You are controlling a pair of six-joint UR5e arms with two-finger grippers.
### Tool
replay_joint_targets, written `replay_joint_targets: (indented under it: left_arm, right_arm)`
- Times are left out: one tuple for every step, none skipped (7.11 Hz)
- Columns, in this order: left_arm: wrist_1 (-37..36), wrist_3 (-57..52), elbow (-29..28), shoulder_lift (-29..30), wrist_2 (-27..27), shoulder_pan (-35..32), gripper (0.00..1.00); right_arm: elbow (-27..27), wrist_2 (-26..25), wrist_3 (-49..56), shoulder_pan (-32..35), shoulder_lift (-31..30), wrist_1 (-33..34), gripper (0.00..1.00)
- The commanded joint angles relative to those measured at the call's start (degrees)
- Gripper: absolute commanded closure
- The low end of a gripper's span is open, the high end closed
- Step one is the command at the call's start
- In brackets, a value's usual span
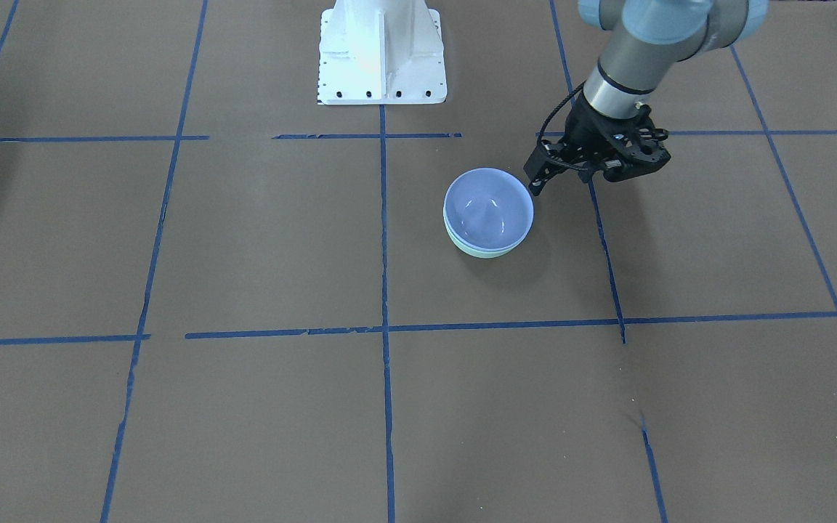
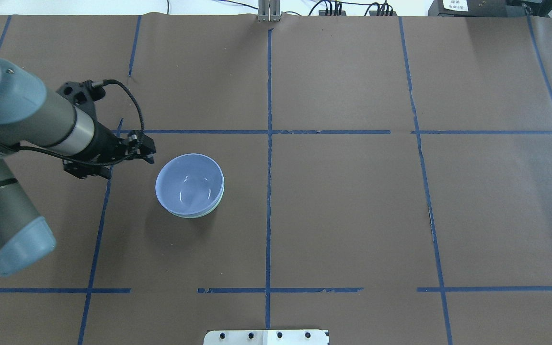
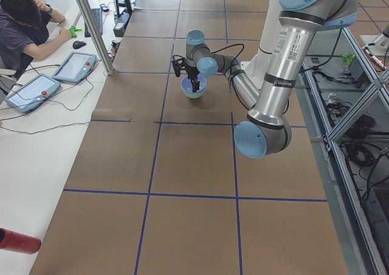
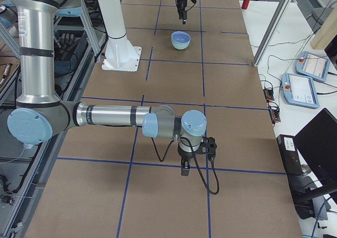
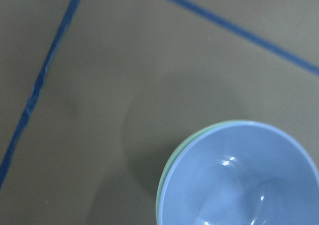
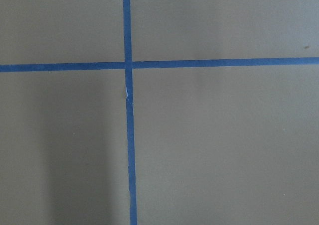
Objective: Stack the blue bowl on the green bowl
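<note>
The blue bowl (image 1: 489,207) sits nested inside the green bowl (image 1: 489,253), so only a thin mint rim shows under it. The stack stands on the brown table near the middle line, on my left arm's side. It also shows in the overhead view, blue bowl (image 2: 189,182) in green bowl (image 2: 195,215), and in the left wrist view, blue bowl (image 5: 239,180) in green bowl (image 5: 166,171). My left gripper (image 1: 564,180) hangs just beside the stack, open, empty and clear of it. My right gripper (image 4: 185,169) hangs over bare table far from the bowls; it is open.
The table is brown paper with a grid of blue tape lines (image 2: 268,143). The robot's white base (image 1: 382,54) stands at the table's edge. An operator (image 3: 27,28) sits at a side desk with tablets, off the table.
</note>
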State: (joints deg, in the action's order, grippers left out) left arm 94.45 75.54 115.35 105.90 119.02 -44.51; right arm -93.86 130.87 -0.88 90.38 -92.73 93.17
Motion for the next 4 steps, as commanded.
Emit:
replay_joint_targets:
  left_arm:
    - [-0.1,-27.2,0.3,-9.4,6.7,-13.0,0.0]
    - [-0.3,-40.1,0.1,-14.7,7.4,-19.4,0.0]
    - [-0.3,-53.9,-0.5,-20.0,7.5,-24.9,0.0]
    - [-0.6,-68.7,-2.6,-24.4,7.5,-31.7,0.0]
  right_arm:
    - [0.0,0.0,0.0,0.0,0.0,0.0,0.0]
    - [0.0,0.0,-0.1,0.0,0.0,0.0,0.0]
    - [0.0,0.0,-0.1,0.0,0.0,0.0,0.0]
    - [0.0,0.0,-0.1,0.1,0.0,0.0,0.0]
